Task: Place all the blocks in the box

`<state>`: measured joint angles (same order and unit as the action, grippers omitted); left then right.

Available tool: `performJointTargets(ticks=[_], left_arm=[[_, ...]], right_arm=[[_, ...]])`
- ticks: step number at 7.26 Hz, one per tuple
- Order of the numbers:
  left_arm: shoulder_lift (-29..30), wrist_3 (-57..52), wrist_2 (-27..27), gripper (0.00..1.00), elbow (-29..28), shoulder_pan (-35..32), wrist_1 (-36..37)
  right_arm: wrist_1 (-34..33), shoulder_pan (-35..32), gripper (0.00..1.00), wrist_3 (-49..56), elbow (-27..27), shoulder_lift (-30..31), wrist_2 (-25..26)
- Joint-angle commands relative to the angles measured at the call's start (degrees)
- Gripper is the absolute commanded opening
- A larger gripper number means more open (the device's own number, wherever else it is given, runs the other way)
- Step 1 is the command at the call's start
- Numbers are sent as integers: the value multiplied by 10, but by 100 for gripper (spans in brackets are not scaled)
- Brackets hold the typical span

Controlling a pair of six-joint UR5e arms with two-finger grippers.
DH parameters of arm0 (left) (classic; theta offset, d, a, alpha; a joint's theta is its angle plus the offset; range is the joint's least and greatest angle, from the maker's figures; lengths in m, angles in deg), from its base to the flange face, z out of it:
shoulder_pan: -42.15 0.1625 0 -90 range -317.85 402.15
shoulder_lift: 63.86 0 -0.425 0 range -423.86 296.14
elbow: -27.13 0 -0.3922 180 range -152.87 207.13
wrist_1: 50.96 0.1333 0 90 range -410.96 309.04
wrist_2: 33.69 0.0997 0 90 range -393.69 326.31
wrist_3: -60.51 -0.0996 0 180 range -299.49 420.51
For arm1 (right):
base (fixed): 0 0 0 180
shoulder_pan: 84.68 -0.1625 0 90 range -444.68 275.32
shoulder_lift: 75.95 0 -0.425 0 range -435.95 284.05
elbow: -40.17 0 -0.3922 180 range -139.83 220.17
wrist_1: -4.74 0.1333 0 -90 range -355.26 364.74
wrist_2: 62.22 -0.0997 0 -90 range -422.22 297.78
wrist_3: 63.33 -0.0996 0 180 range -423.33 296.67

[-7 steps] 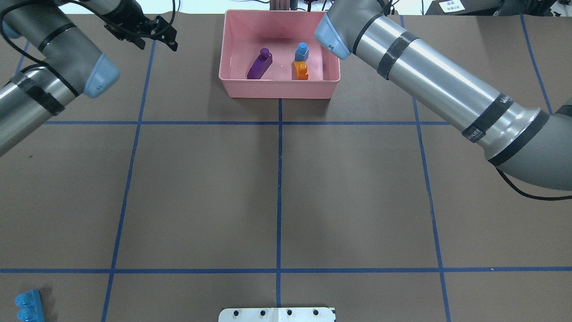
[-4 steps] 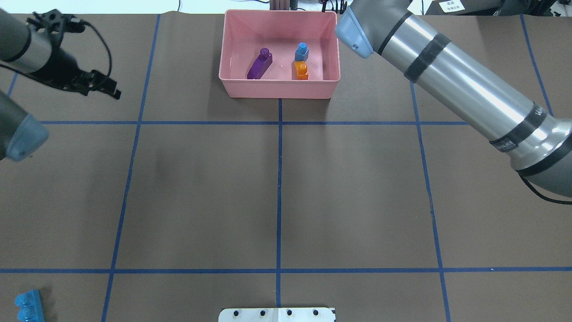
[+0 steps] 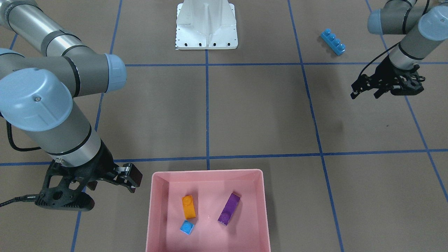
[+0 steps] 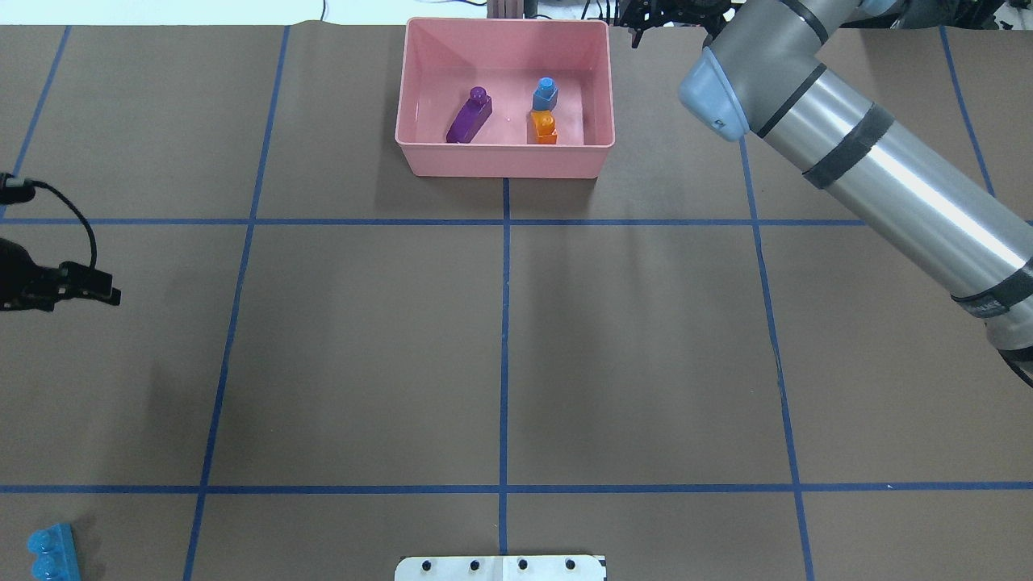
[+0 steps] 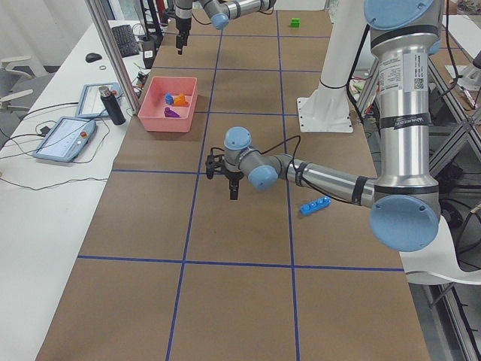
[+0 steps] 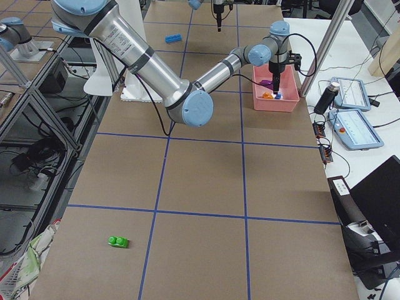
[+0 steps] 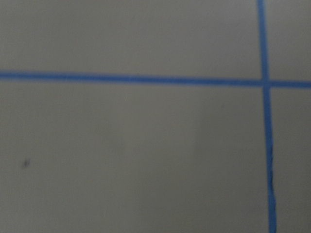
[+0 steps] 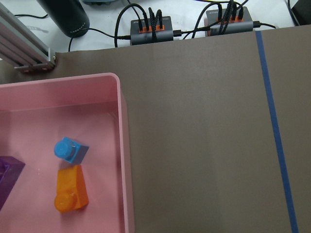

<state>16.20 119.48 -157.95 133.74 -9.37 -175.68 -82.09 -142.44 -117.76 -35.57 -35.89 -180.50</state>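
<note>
On the table | box (image 3: 206, 172) held orange block (image 3: 188, 206), purple block (image 3: 229, 208), small blue block (image 3: 187, 227) | long blue block (image 3: 333, 42), green block (image 6: 117, 241) outside | right gripper (image 3: 113, 182) beside box, left gripper (image 3: 365, 91) distant, both spread, empty

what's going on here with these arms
Two robot arms are putting toy blocks into the pink box. The purple block, orange block and tiny blue block are inside. The long blue block and green block lie out on the table. The left tool hovers open and empty over the table; the right tool is beside the box, also empty.
</note>
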Motion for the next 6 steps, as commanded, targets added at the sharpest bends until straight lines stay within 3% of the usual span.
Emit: performJointTargets(ticks=[1,4,6], left_arm=[[-114,132,3,100,11,107,-134],[-183,235,51,100,75,249,-137],[-185,264,84,100,74,315,-133]], right_arm=[[0,-1,100,1,-9,8,0],[0,0,100,1,-20,17,2],[0,1,100,1,-20,17,3]])
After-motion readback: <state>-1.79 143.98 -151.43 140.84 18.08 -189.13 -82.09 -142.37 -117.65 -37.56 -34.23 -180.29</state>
